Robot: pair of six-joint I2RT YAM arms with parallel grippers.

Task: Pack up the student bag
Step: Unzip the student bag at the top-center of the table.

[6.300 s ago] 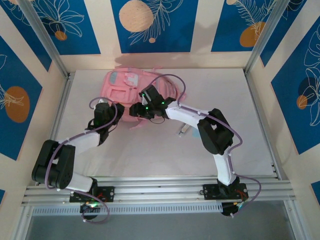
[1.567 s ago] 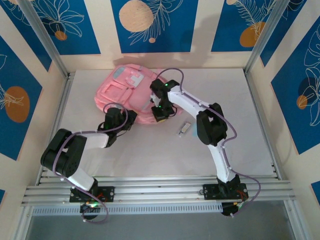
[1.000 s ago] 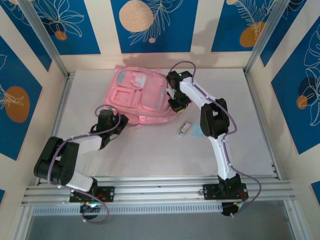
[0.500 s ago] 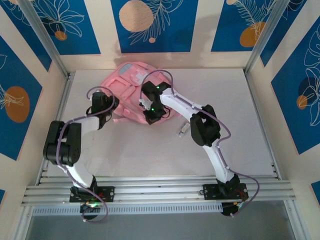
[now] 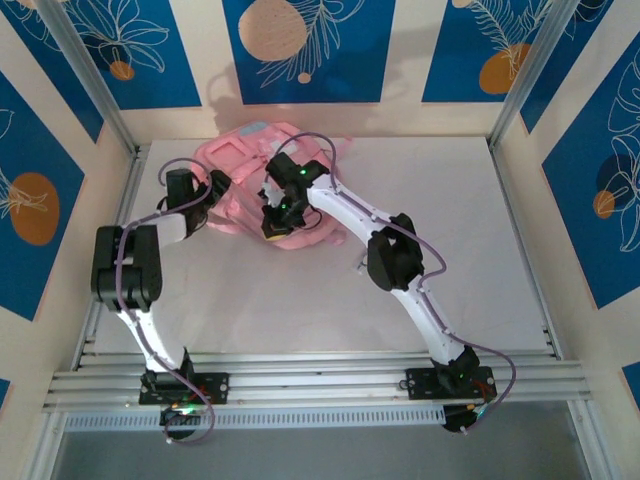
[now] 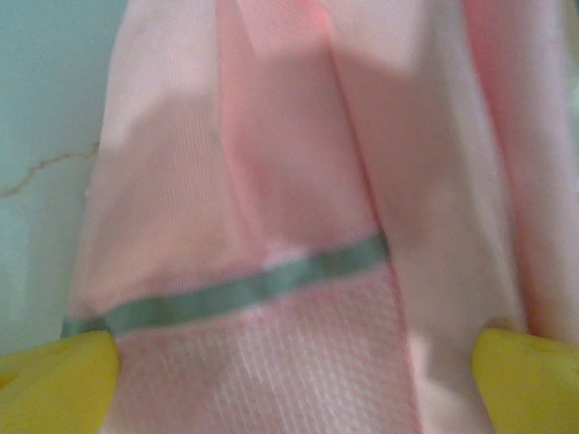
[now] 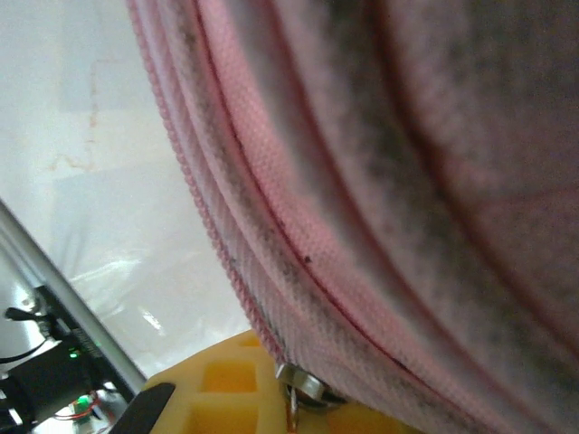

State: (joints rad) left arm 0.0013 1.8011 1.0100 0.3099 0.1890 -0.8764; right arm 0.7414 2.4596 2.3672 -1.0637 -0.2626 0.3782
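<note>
Your left jaws stand wide with the student bag (image 5: 238,163) between them; a second ago they were closed. Your right jaws stay pinched on its zipper edge, and the bag has slid toward ten o'clock.

The table to the right of the right arm lies bare right up to the back wall (image 5: 420,118), so a gripper can pass freely there. The right arm (image 5: 345,212) stretches aslant across the middle and bars the way from the near right to the backpack (image 5: 235,160), which sits in the far left corner close to the back wall. The left arm (image 5: 125,265) runs along the left rail (image 5: 125,190), closing that side. Between the two arms a bare wedge of table lies open up to the backpack's near edge.
</note>
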